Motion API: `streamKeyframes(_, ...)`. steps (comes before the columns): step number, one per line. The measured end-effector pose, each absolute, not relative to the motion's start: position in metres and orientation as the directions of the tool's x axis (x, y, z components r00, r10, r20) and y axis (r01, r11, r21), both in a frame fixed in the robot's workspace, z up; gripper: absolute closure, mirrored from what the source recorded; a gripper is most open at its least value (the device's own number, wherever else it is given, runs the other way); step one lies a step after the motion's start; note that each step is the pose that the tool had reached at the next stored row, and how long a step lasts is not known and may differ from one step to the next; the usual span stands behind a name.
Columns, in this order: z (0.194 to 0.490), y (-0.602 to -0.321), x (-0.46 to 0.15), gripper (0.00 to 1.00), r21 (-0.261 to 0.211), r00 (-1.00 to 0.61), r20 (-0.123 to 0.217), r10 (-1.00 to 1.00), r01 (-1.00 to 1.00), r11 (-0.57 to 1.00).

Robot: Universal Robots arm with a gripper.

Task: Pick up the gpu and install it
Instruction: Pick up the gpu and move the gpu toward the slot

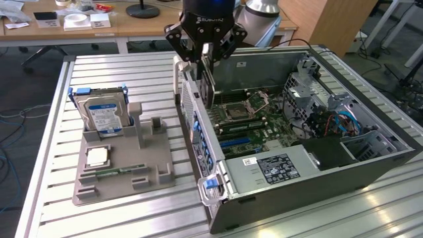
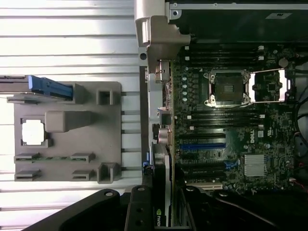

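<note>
My gripper [image 1: 205, 53] is shut on the gpu [image 1: 209, 84], gripping its top edge so that the card hangs upright below the fingers. The card hangs over the rear-wall side of the open computer case [image 1: 370, 163], above the motherboard [image 1: 261, 124]. In the wrist view the gpu [image 2: 163, 187] appears edge-on between the black fingers [image 2: 139, 211] of my gripper [image 2: 163, 214]. It lies along the case's rear edge, roughly in line with the blue expansion slot [image 2: 202, 145] and the black slots beside it.
On the exterior view's left a grey fixture tray [image 1: 126, 163] stands on the slatted metal table. It holds an upright blue-labelled hard drive [image 1: 104, 116], a processor chip [image 1: 97, 157] and a RAM stick [image 1: 119, 172]. The open CPU socket [image 2: 228, 87] and a drive cage [image 1: 310, 99] are inside the case.
</note>
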State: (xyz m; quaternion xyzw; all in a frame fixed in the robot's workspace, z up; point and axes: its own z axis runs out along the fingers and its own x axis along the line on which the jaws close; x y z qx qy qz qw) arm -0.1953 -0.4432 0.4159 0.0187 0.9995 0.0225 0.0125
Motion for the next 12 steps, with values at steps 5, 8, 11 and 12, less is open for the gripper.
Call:
streamKeyframes(5, 0.416, -0.442, -0.184, 0.73, 0.045, -0.999, -0.024, 0.038, 0.037, 0.998)
streamKeyframes(8, 0.416, -0.441, -0.179, 0.73, 0.045, -0.999, -0.024, 0.038, 0.037, 0.998)
streamKeyframes(11, 0.416, -0.440, -0.174, 0.73, 0.045, -0.999, -0.024, 0.038, 0.037, 0.998)
streamKeyframes(12, 0.416, -0.439, -0.172, 0.73, 0.045, -0.999, -0.024, 0.038, 0.037, 0.998)
